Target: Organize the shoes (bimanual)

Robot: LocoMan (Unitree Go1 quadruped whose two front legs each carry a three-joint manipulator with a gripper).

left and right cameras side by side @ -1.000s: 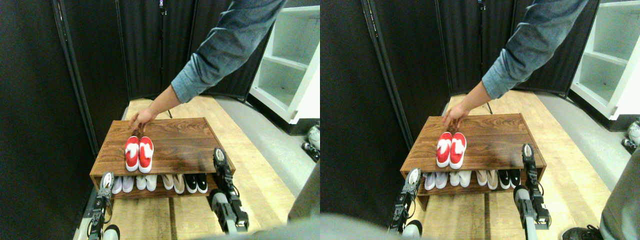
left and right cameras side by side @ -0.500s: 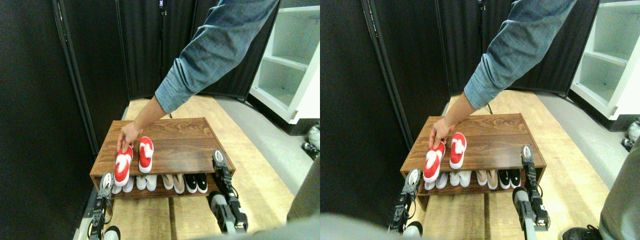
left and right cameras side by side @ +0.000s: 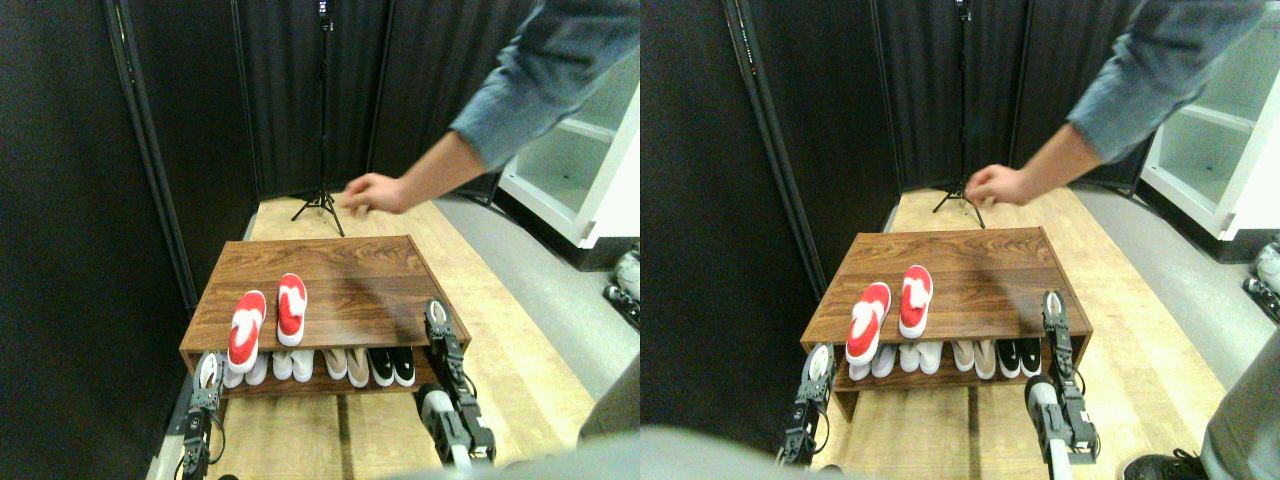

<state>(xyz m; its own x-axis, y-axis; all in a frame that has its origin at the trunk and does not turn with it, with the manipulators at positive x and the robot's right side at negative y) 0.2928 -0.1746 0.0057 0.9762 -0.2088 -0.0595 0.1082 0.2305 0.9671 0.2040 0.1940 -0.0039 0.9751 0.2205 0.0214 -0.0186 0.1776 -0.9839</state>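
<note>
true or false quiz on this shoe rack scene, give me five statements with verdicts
1. Both red shoes lie on top of the wooden rack. True.
2. The two red shoes sit neatly side by side, touching. False: they are apart, and the left one sits nearer the front edge, angled.
3. The person's hand rests on a red shoe. False: it is raised, behind the rack.
4. White, beige and black pairs stand on the lower shelf. True.
5. The right gripper holds a shoe. False: it is at the rack's right front corner, away from both.
</note>
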